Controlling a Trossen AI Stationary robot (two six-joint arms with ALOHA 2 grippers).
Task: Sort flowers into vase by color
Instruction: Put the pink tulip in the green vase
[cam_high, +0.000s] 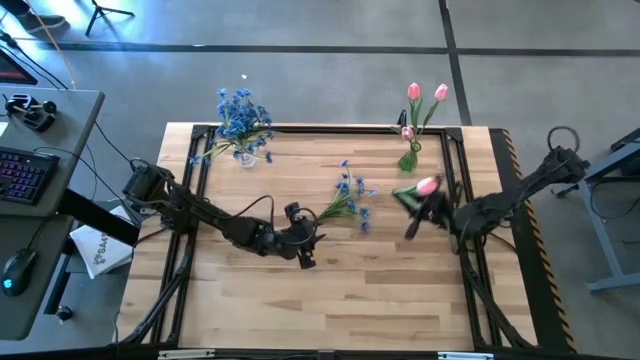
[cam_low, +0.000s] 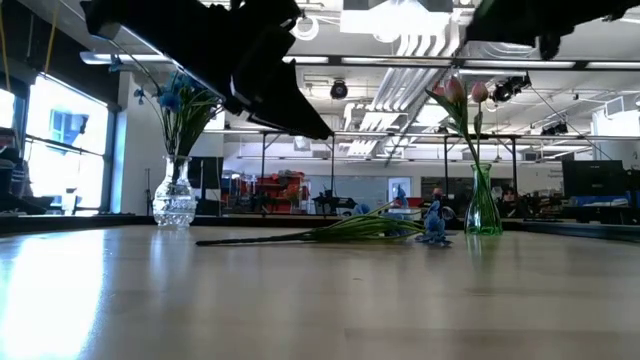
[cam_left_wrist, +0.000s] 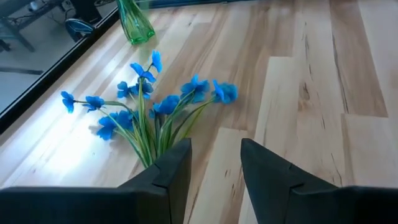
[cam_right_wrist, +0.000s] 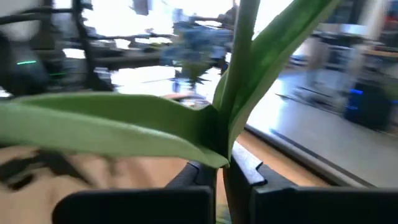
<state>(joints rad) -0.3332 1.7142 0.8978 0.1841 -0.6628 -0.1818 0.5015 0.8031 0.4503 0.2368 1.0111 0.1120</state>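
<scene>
A bunch of blue-blossomed flowers (cam_high: 350, 195) lies flat on the table's middle, and also shows in the low view (cam_low: 340, 230). My left gripper (cam_high: 312, 237) is part open above the bunch's stems; the stems (cam_left_wrist: 149, 146) lie beneath one finger and the gap (cam_left_wrist: 214, 168) is empty. My right gripper (cam_high: 425, 210) is shut on a pink tulip (cam_high: 427, 186) at the right of the table. A clear vase of blue flowers (cam_high: 243, 125) stands at the far left. A green vase of pink tulips (cam_high: 412, 150) stands at the far right. My right gripper pinches the tulip's green stem (cam_right_wrist: 222, 163) between its two fingers, just below where two long leaves (cam_right_wrist: 124, 124) branch off. The fingers lie across the stem. The tulip is lifted clear of the table, and its head shows beside the gripper in the high view.
A black rail frame (cam_high: 190, 170) runs along the table's left, far and right sides. The glass vase (cam_low: 175, 200) and the green vase (cam_low: 482, 205) stand at the far edge. Bare wood (cam_high: 330, 300) lies toward the near edge. A desk with a keyboard (cam_high: 25, 170) stands to the left.
</scene>
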